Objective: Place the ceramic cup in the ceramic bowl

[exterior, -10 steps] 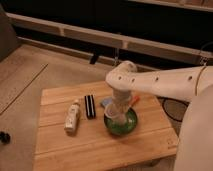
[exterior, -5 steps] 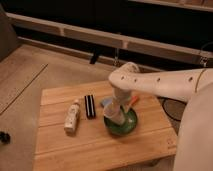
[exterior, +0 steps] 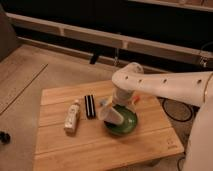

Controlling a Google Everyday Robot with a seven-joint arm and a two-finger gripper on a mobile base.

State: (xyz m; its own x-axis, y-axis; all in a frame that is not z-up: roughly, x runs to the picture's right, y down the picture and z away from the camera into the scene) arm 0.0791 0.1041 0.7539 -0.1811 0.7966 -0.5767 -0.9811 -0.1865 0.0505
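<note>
The wooden desk [exterior: 95, 142] is occupying the middle of the view, standing on a pale floor in front of a dark wall with a light horizontal rail. My arm [exterior: 165, 86], white and thick, is reaching in from the right edge and bending down over the right half of the desk. The ceramic bowl [exterior: 127, 126], green inside with a dark rim, is sitting on the desk just under my wrist, and its left part is being covered by the ceramic cup. My end effector [exterior: 116, 106] is hanging directly over the bowl's left rim, pointing downward, and it has let go of the ceramic cup [exterior: 112, 117]. The cup, white and tapered, is tilting with its lower end over the bowl's interior; whether it is touching the green surface cannot be told. A slim white bottle [exterior: 73, 116] is lying on its side on the left half of the desk, well apart from the bowl. A small dark rectangular object [exterior: 89, 106] is lying between the bottle and the bowl, just beside the bottle's upper end.
</note>
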